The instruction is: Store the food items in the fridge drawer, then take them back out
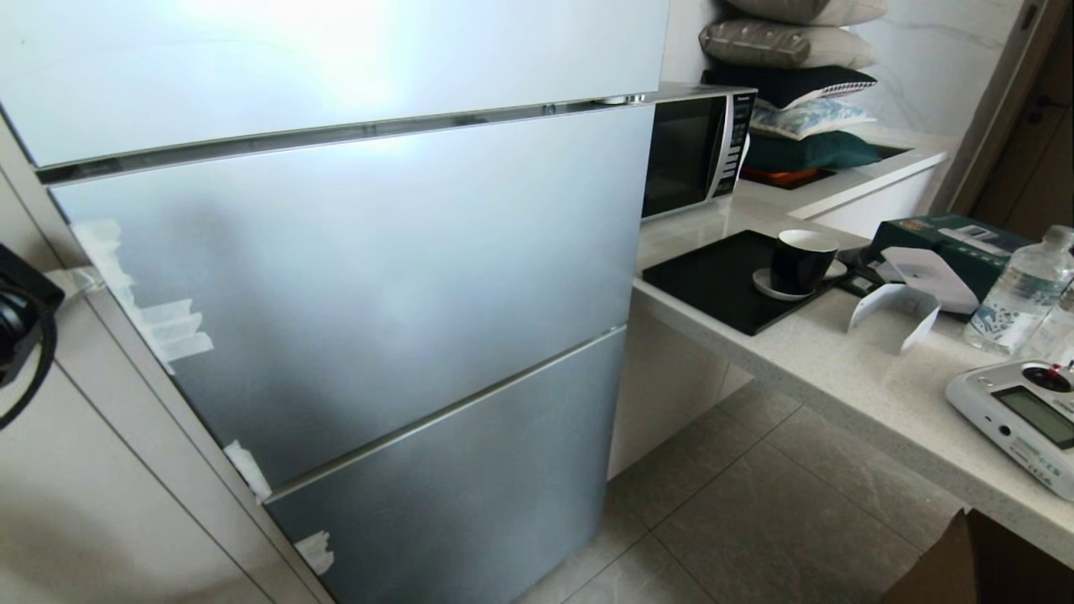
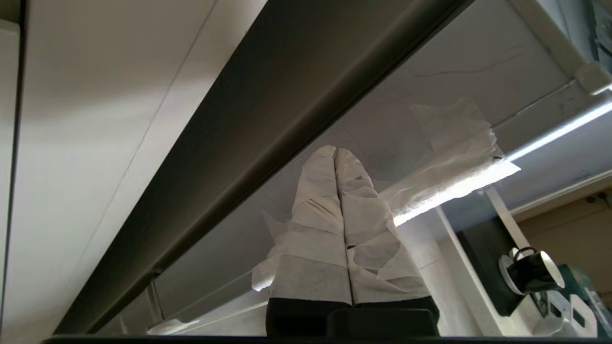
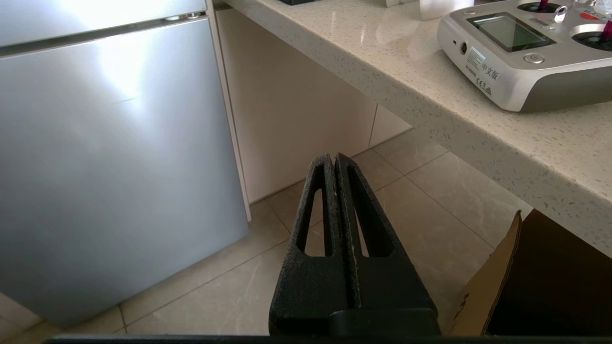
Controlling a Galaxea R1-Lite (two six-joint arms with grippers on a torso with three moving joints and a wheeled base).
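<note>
Soft daylight fills the scene. A broad white glare washes out the upper fridge door panels (image 1: 336,126) in the head view and fades to grey-blue lower down. The right wrist view shows the same sheen on the lower panel (image 3: 110,143), while the pale table (image 3: 430,95) is evenly lit. The left wrist view is dimmer, with a dark gap (image 2: 267,119) in shadow and a bright strip of light (image 2: 550,138). Straight edges bow slightly near the frame borders.

Head camera faces the closed fridge (image 1: 352,277) at an angle; both wrist cameras share its counter (image 3: 430,95) (left one closest).
</note>
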